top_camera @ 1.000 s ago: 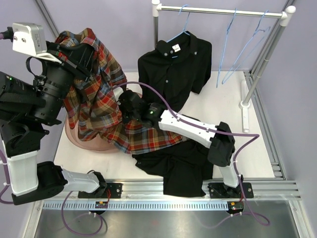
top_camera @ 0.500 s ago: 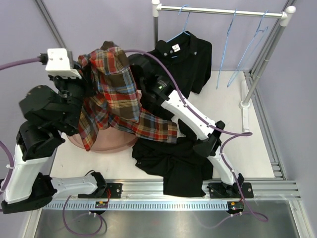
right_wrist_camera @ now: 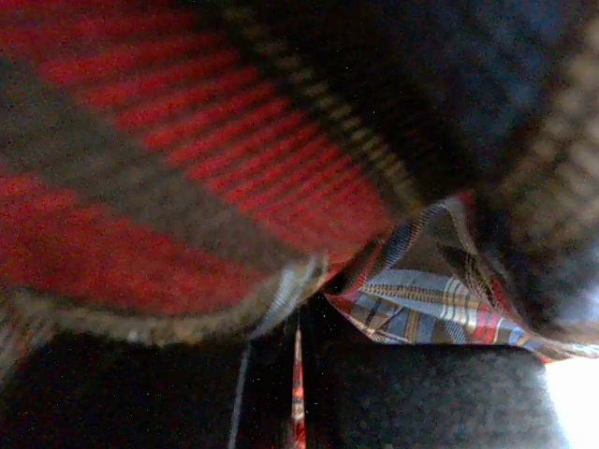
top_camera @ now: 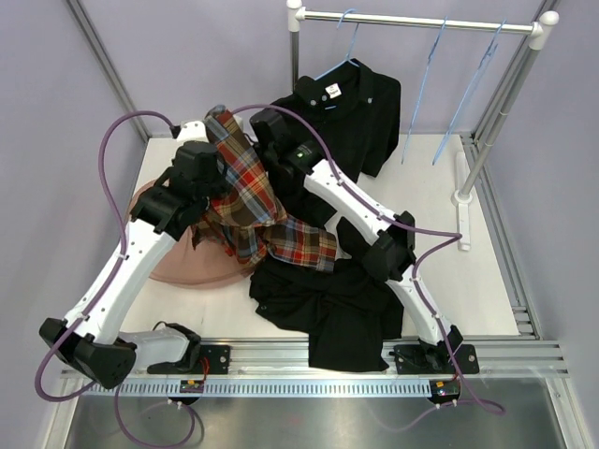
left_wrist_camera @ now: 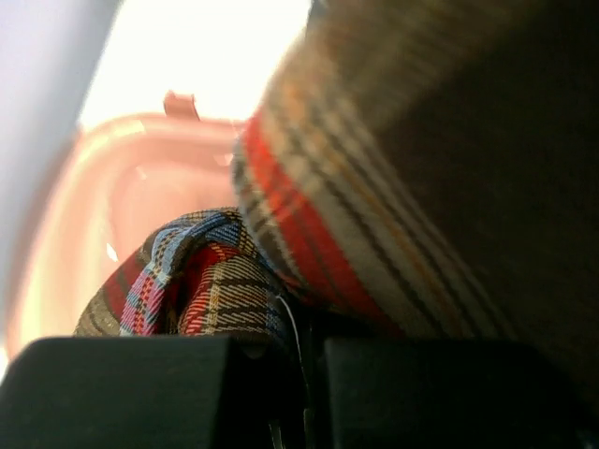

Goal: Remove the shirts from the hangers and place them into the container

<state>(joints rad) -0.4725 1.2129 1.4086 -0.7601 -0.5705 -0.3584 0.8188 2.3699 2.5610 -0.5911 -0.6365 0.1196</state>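
Observation:
The plaid shirt [top_camera: 245, 198] hangs bunched between both arms, over the right edge of the container [top_camera: 178, 267], a pinkish tub. Its lower part trails onto the table and onto a black shirt [top_camera: 328, 304] lying at the front. My left gripper [left_wrist_camera: 304, 341] is shut on a fold of plaid shirt [left_wrist_camera: 215, 290], with the container [left_wrist_camera: 103, 187] below it. The right gripper [right_wrist_camera: 299, 327] is shut on a thin edge of the plaid shirt [right_wrist_camera: 187, 178]. Another black shirt [top_camera: 342, 117] hangs on a light-blue hanger [top_camera: 348, 42] on the rail. Two bare hangers [top_camera: 423, 89] [top_camera: 470, 89] hang to its right.
The white-and-metal rail [top_camera: 421, 20] stands at the back right, its post [top_camera: 496, 112] coming down to the table. Purple cables loop above both arms. Purple walls close in the left and back sides.
The left arm has come down and both arms have drawn together, bringing the plaid shirt from spread wide and high to a bunch over the tub's right side. The left arm now stretches well above the table.

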